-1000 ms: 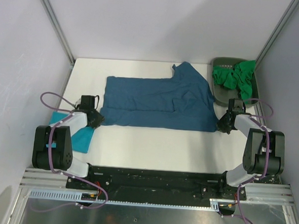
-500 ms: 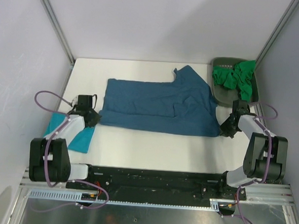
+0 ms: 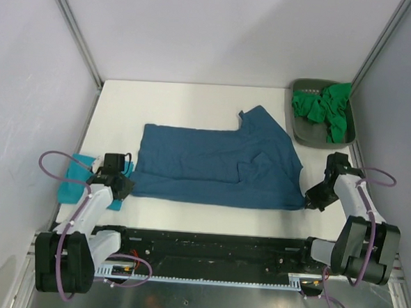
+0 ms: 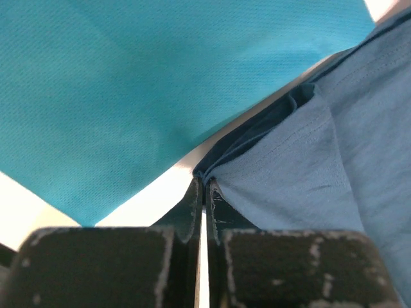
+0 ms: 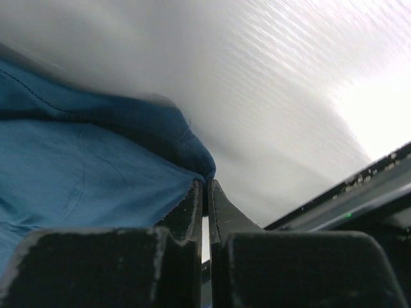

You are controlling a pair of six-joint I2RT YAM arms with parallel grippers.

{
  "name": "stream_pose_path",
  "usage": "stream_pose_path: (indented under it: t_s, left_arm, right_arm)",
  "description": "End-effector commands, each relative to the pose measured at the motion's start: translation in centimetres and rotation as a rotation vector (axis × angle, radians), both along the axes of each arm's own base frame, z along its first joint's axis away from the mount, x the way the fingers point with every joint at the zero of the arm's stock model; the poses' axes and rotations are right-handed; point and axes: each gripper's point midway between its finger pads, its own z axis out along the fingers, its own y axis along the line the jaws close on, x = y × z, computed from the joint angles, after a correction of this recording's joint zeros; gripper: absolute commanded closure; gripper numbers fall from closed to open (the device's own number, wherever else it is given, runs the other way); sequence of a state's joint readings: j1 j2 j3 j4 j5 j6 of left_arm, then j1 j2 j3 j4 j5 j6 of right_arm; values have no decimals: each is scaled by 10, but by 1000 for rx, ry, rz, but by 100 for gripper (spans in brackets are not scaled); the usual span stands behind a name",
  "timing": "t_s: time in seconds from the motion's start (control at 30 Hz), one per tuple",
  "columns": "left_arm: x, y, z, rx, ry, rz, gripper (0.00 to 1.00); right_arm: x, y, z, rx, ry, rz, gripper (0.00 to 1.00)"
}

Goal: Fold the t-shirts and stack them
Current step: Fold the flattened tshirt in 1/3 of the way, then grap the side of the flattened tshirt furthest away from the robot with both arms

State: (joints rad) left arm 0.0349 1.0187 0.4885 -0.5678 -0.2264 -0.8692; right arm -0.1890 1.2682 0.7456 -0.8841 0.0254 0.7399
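Left claw [image 4: 204,186]: jaws pressed together, pinching the near left corner of the dark blue shirt [image 4: 308,160]; the hem is bunched right at the tips.
Left claw, overhead [image 3: 120,182]: low over the table [image 3: 181,100], at about 8 o'clock of the tabletop.
Right claw [image 5: 207,186]: jaws closed on the near right corner of the same shirt; a small peak of cloth sits at the tips.
Right claw, overhead [image 3: 314,200]: at about 4 o'clock of the tabletop, well apart from the left claw.
Dark blue shirt [image 3: 212,165]: spread across the middle of the table, its near edge running from one claw to the other; one sleeve points toward 1 o'clock; a creased flap shows right of centre.
Turquoise shirt [image 3: 75,181]: flat at 8 o'clock, just beside the left claw on its 9 o'clock side, partly hidden by the left arm; in the left wrist view [image 4: 128,83] its edge lies close to the blue corner, with a strip of white table between.
Green shirts [image 3: 327,109]: crumpled heap in the tray.
Tray [image 3: 303,132]: dark grey, at the 1 o'clock corner, beyond the right claw.
Touch between blue sleeve and tray: cannot tell.
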Motion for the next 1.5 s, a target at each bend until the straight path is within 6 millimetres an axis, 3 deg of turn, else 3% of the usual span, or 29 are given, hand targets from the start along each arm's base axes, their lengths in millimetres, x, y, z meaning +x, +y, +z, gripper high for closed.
stream_pose_path:
  t_s: [0.0,0.1,0.17,0.23,0.37,0.47,0.67,0.83,1.0,1.17,1.33,1.47]
  left_arm:
    - [-19,15,-4,47,22,112,100]
    - [-24,14,-6,39,27,122,97]
    - [-24,12,-4,32,19,117,91]
    - [-20,8,3,15,-6,97,74]
    - [-8,-1,22,-14,-76,33,30]
    - [6,-2,46,10,-141,-24,21]
    - [57,-5,106,98,-220,-167,23]
    - [128,-12,121,144,-179,-296,33]
    - [196,-14,104,153,-116,-335,42]
    - [253,-23,74,121,-79,-335,48]
    - [287,-27,51,111,-63,-317,51]
    - [294,-30,32,96,-41,-289,52]
  right_arm:
    - [-31,2,6,13,60,-146,100]
    - [-40,3,7,24,66,-190,95]
    - [-40,5,11,33,47,-194,78]
    - [-35,4,18,33,8,-172,66]
    - [-5,3,47,5,-177,-21,58]
    - [30,13,77,-22,-344,121,55]
    - [99,62,107,-63,-486,352,56]
    - [155,99,93,-32,-508,451,58]
    - [196,120,83,-34,-527,510,59]
    - [220,125,77,-48,-529,542,59]
    - [232,130,75,-34,-539,576,59]
    - [238,127,75,-28,-539,579,60]
